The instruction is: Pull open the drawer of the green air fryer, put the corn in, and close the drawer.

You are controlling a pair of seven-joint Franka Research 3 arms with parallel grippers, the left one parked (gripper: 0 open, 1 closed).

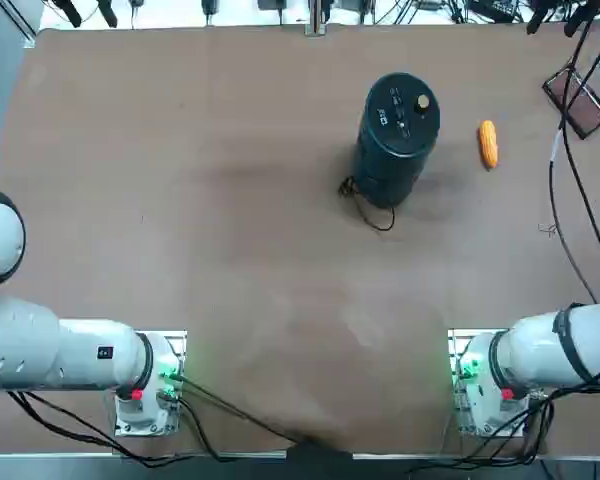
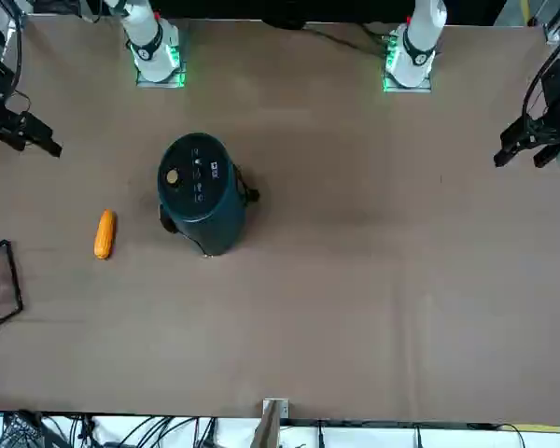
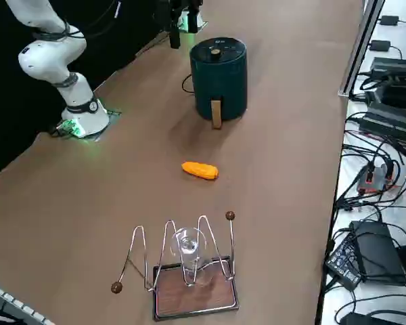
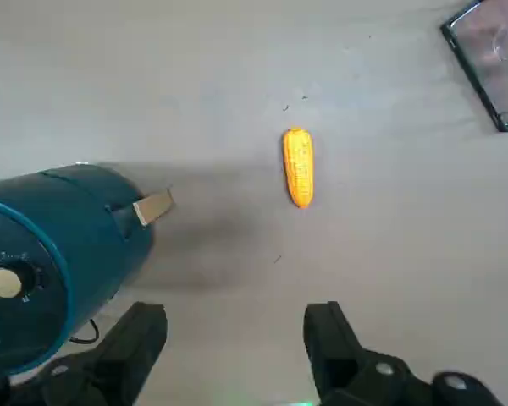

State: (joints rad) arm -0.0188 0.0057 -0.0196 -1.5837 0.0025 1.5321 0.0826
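The green air fryer [image 1: 397, 135] stands upright on the brown table [image 1: 180, 200], toward the far side and right of centre in the top view. Its round lid carries a small gold knob [image 1: 423, 102] and white markings too small to read. A thin black cord [image 1: 370, 212] curls on the table at its base on the robot's side. The drawer [image 3: 220, 101] sits flush in the fryer's lower body, closed; its seam is hard to trace against the dark shell, and only the tan handle [image 3: 216, 113] sticking out from the side marks it clearly. From overhead the handle is hidden under the lid.

The corn [image 1: 488, 143] lies flat on the table near the fryer, on the robot's right of it and apart from it, on the handle's side. Its long axis runs roughly away from the robot.

The right gripper [image 4: 234, 338] hangs above the table with nothing between its fingers, which are spread wide; in the wrist view the fryer and the corn both lie beyond the fingertips. In the front view it shows only as a dark shape at the picture's edge.

Past the corn, at the table's right edge, lies a flat reddish-brown tray in a wire frame [image 3: 195, 295], probably holding a clear glass piece [image 3: 189, 247]; the top view cuts it off partly.
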